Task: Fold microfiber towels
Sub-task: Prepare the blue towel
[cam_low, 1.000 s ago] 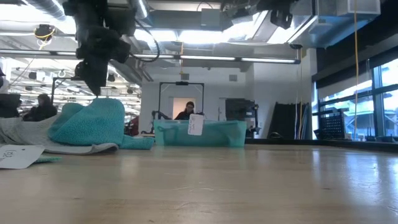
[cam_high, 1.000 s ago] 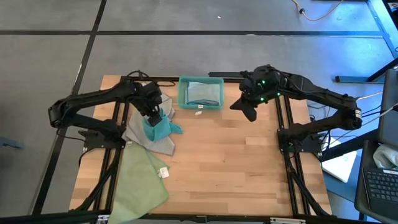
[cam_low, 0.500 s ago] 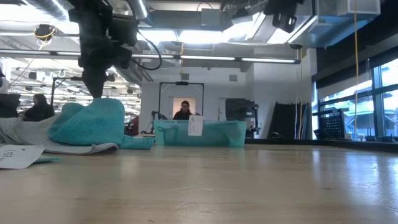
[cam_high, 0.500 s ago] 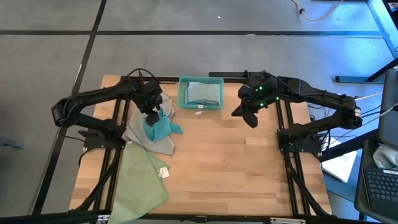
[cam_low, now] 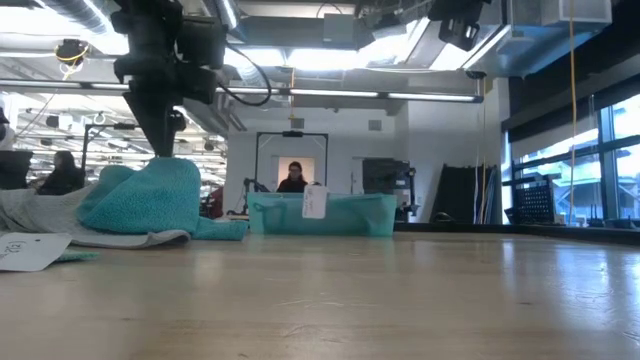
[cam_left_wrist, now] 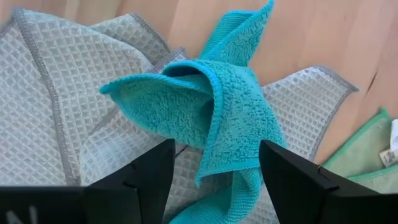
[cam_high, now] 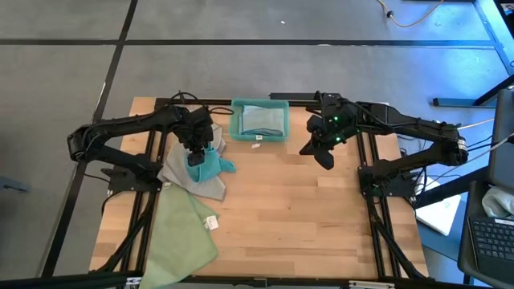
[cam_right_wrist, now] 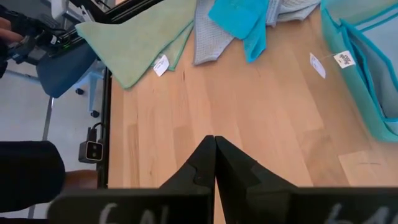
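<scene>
Towel pile [cam_high: 197,170] left of centre in the high view, bin [cam_high: 259,120] at top centre, another towel [cam_high: 183,237] lower left.

grey towel [cam_high: 183,170]: partly hidden under the teal towel [cam_high: 205,165] and the left arm
pale green towel [cam_high: 183,233]: near end cut off by the high view's lower edge
white tag [cam_low: 28,250]: print too small to read
teal bin [cam_right_wrist: 364,59]: cut off by the right wrist view's edge
</scene>
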{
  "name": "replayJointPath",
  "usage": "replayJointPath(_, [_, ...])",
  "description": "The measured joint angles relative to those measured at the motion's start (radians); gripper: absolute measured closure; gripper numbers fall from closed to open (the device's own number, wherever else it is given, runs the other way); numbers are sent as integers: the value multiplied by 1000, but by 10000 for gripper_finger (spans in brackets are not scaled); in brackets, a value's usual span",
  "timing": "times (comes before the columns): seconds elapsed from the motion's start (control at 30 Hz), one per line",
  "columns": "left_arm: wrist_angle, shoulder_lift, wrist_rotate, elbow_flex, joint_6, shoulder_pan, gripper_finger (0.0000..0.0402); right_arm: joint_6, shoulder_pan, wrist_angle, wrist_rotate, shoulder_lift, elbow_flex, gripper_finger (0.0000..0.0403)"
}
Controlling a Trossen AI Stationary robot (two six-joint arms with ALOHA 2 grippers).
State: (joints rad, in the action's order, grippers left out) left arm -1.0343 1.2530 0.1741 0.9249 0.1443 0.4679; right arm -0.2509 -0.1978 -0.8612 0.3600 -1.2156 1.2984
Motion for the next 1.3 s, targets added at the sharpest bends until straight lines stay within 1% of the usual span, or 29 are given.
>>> replayJointPath(0.17, [-69, 46, 0, -5, -4, 1, 183, 17, 0, 3, -38, 0, 0, 391])
replayJointPath(0.23, [-74, 74, 0, -8, -13, 0, 183, 20, 0, 4, -45, 0, 0, 391])
replayJointPath(0.33, [-50, 95, 1, -8, -68, -9, 184, 20, 0, 4, -45, 0, 0, 391])
replayJointPath(0.47, [-17, 95, 0, -8, -90, -25, 184, 20, 0, 3, -44, 0, 0, 391])
replayJointPath(0.67, [-25, 87, 12, -7, -116, -40, 184, 20, 0, 2, -44, 0, 0, 391])
replayJointPath(0.77, [-35, 87, 20, 11, -134, -54, 186, 20, 0, 2, -45, 0, 0, 391])
replayJointPath(0.83, [-35, 87, 0, 34, -138, -68, 195, 20, 0, 2, -45, 0, 0, 391])
replayJointPath(0.9, [-34, 87, -37, 62, -138, -85, 214, 21, 0, 2, -45, 0, 0, 391])
replayJointPath(0.97, [-34, 87, -50, 85, -138, -95, 245, 22, 0, 2, -45, 0, 0, 391])
replayJointPath(1.03, [-37, 87, -40, 89, -138, -98, 288, 24, 0, 2, -45, 0, 0, 391])
replayJointPath(1.13, [-85, 91, -20, 89, -144, -98, 369, 25, 0, 2, -45, 0, 0, 391])
replayJointPath(1.17, [-109, 94, -11, 89, -151, -98, 385, 25, 0, 2, -45, 0, 0, 391])
replayJointPath(1.3, [-172, 94, -13, 89, -170, -109, 399, 30, 0, 2, -45, 0, 0, 391])
